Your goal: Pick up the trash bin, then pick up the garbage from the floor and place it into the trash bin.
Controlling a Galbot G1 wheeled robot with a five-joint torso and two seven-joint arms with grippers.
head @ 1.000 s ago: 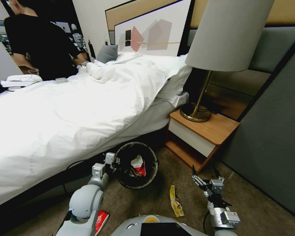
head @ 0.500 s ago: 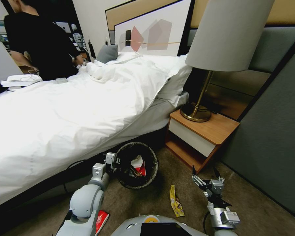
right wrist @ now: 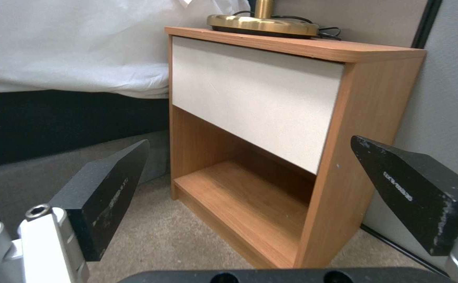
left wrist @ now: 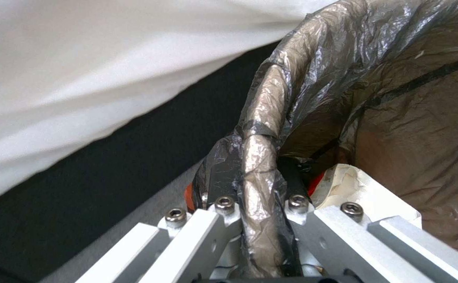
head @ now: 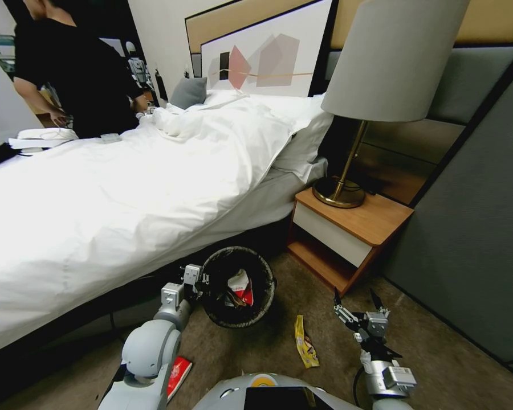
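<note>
Beside bed, left gripper (head: 202,280) clamps bagged rim of trash bin (head: 238,286), wrappers already inside. Right gripper (head: 356,300) spread wide, empty, near yellow wrapper (head: 305,341) on carpet. Keep your bin level; bin probably lifted, hard to tell.

Bag-lined trash bin (head: 237,286) — yellow wrapper (head: 305,341) beside

Before us the bin (head: 238,286) hangs off the floor beside the bed (head: 125,188), litter inside. Our left end effector (head: 202,283) is at its left rim. A wrapper (head: 305,341) lies right of it; the nightstand (head: 347,233) stands behind, carrying a lamp (head: 382,74).
</note>
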